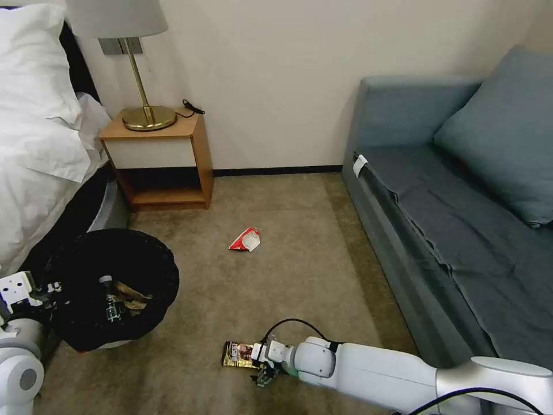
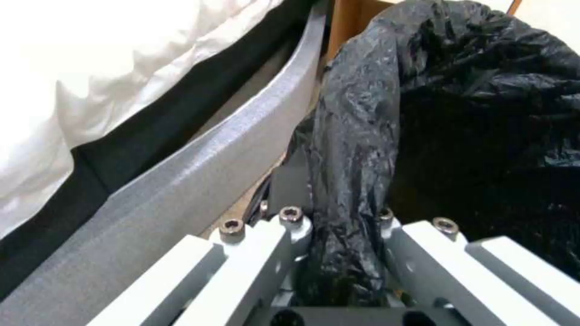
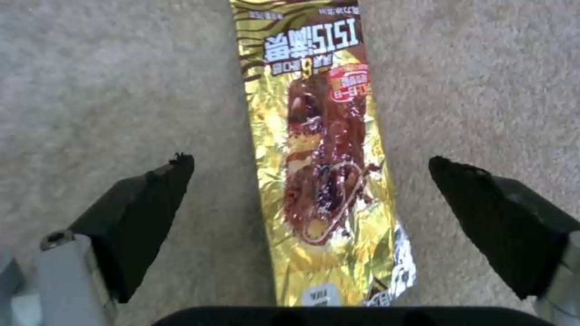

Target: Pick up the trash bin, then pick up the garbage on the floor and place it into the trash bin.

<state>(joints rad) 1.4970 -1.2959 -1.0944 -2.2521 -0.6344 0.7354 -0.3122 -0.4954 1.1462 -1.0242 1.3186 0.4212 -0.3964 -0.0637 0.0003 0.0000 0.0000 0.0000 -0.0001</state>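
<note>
With fingers spread wide, the right gripper straddles the gold snack wrapper printed in Chinese on the carpet, while the left gripper pinches the trash bin liner.

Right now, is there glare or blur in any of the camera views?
Right wrist view: the shiny gold-brown snack wrapper throws bright reflections between the open right gripper fingers. Left wrist view: the white bedding is blown out and the black bag liner looks soft. Head view: evenly lit.
</note>
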